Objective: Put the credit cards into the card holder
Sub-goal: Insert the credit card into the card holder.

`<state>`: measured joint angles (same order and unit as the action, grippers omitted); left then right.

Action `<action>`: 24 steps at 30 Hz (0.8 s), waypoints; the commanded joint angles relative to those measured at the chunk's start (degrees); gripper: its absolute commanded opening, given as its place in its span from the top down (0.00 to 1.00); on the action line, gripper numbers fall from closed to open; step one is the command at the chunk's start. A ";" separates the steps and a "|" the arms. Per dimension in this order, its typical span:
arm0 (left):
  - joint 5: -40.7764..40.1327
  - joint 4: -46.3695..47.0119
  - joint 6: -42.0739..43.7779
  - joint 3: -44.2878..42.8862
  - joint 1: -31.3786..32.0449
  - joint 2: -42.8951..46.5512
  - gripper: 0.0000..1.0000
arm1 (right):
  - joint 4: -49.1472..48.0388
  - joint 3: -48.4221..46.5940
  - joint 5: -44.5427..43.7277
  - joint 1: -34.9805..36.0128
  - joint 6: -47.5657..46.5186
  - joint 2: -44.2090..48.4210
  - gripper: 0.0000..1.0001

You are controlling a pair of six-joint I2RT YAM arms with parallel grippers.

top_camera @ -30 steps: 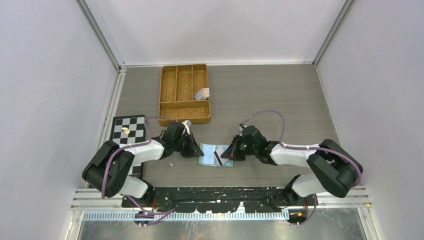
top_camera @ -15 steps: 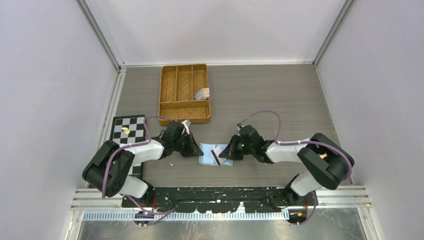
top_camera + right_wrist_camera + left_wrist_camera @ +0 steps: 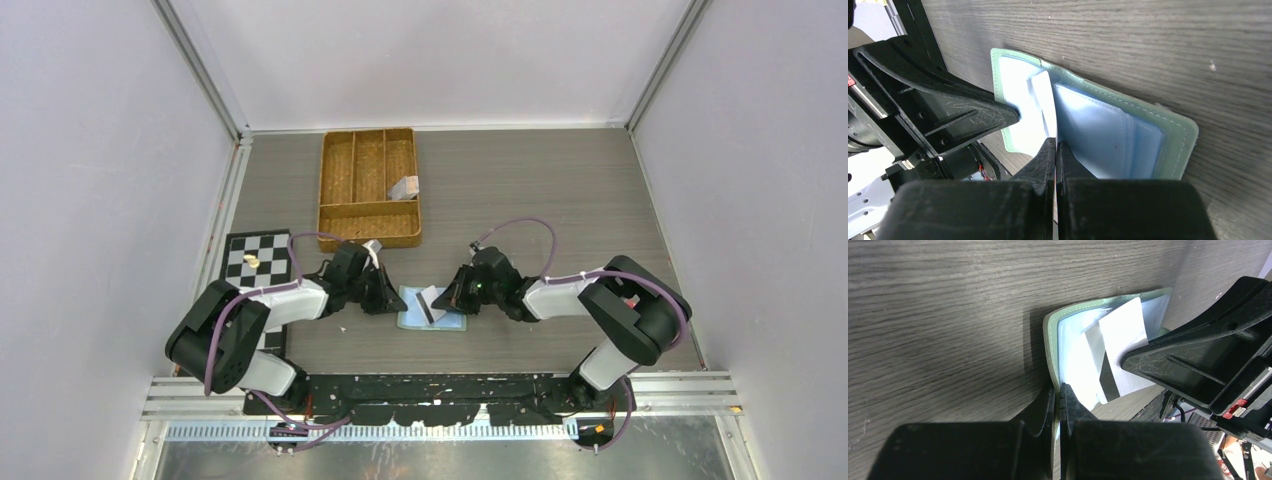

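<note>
While the left tool (image 3: 1058,392) pinches the open sage-green folding wallet (image 3: 1050,340) mid-frame, the right tool (image 3: 1055,144) pinches a thin rectangular silvery-white card (image 3: 1122,330).

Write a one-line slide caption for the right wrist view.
Right gripper holds a pale card over the open green card holder.

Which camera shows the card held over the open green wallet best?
The left wrist view: the card faces the camera, pale with a dark stripe, over the open wallet. The right wrist view shows it nearly edge-on; the top view shows its flat face, but only small.
</note>
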<state>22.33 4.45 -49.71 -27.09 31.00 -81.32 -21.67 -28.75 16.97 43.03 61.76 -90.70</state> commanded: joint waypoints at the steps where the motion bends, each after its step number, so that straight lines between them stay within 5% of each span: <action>1: 0.21 1.94 -0.79 0.81 0.32 -0.89 1.00 | 0.98 -0.94 -4.32 0.27 -0.24 -2.82 0.99; 15: -0.35 0.65 -1.02 1.10 0.63 0.23 0.93 | 11.83 -2.15 -8.31 0.25 -4.44 2.43 0.53; 24: -0.25 -0.44 -0.48 0.67 0.63 0.57 0.92 | 16.86 -2.97 -9.94 0.35 -7.24 4.80 0.50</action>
<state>22.39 5.34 -51.03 -26.70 31.24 -81.36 -12.49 -31.53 11.86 43.42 58.26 -86.41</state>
